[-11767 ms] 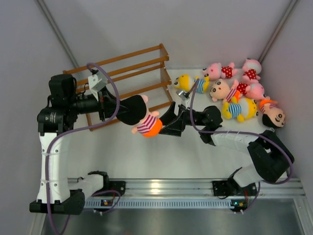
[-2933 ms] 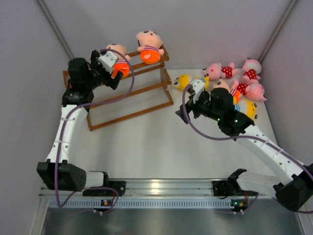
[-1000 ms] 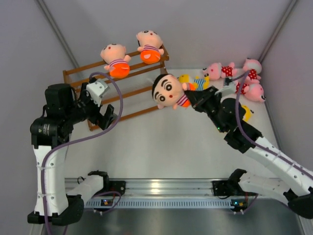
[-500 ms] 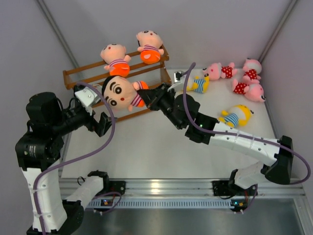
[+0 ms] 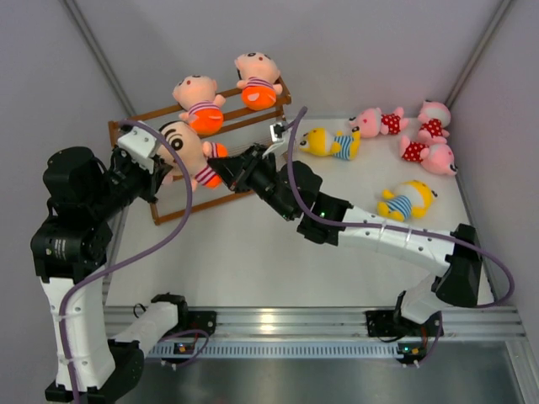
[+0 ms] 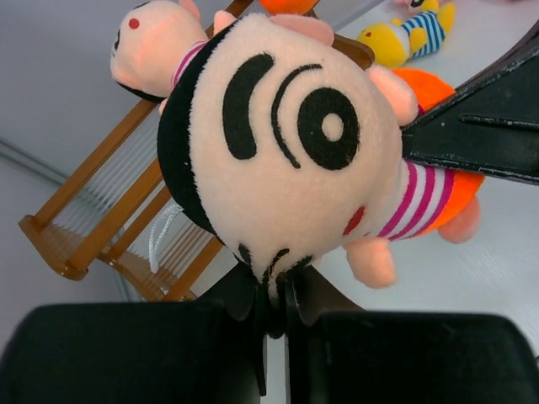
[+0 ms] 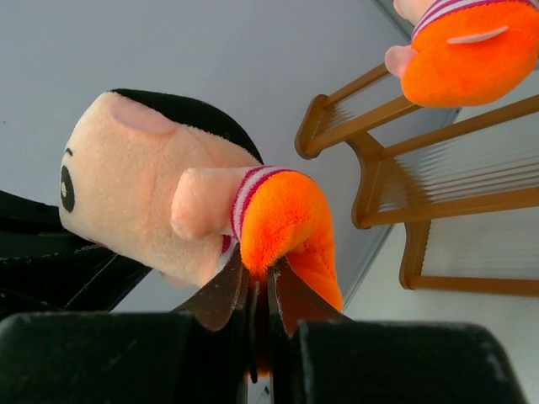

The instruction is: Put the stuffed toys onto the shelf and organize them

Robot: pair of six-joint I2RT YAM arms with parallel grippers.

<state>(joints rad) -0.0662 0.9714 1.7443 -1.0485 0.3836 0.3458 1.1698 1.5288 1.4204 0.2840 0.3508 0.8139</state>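
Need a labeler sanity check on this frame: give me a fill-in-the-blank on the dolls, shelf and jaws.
1. The shelf carries ___ dolls.
2. The right jaws pinch the held doll by its ___ shorts.
3. The left jaws grip the held doll by its ___.
4. On the table lie three pink dolls and ___ yellow ones.

Missing: two; orange; head; two.

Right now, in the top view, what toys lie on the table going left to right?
Far yellow doll, pink doll, near yellow doll; the two rightmost pink dolls overlap.
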